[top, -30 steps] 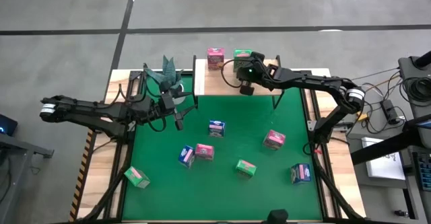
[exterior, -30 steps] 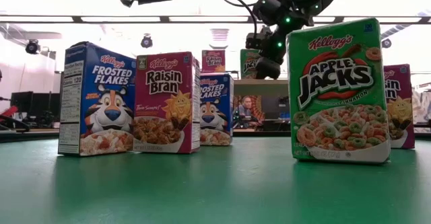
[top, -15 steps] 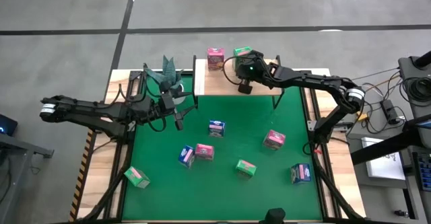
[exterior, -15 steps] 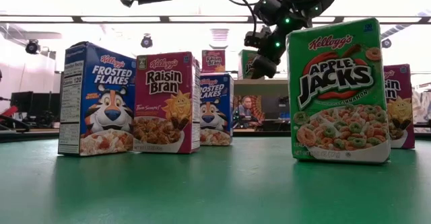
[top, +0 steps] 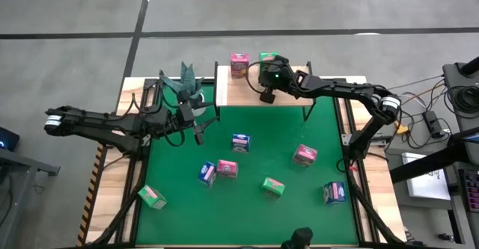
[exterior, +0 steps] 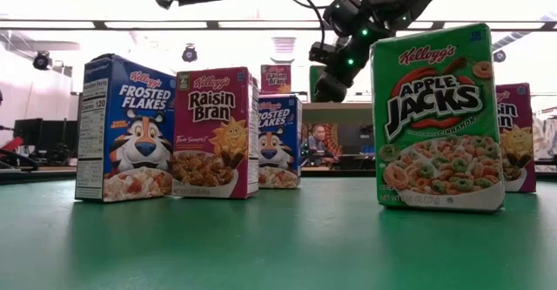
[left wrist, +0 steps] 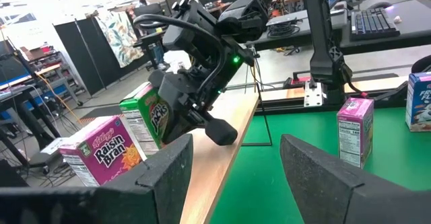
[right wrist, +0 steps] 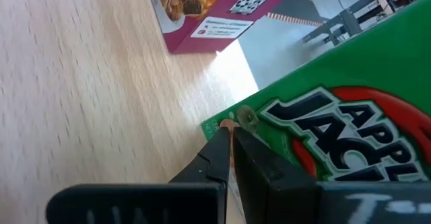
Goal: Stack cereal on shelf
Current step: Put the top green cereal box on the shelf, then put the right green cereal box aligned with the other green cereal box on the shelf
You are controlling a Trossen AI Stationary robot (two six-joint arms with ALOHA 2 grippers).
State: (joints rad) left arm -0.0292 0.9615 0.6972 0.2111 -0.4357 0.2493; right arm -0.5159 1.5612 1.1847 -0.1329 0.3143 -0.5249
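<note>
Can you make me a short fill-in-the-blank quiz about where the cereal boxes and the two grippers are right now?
1. The shelf holds ___ cereal boxes.
2. Next to the pink Raisin Bran box on the shelf stands a ___ Apple Jacks box.
3. The right gripper, over the shelf, has its fingers ___.
4. The left gripper hangs over the mat with its fingers ___.

Missing words: two; green; shut; open

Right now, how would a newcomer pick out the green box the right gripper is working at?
Find the pale wooden shelf at the table's far edge. Two boxes stand on it; the green Apple Jacks box is beside the pink Raisin Bran box, with the shut right gripper against it.
</note>
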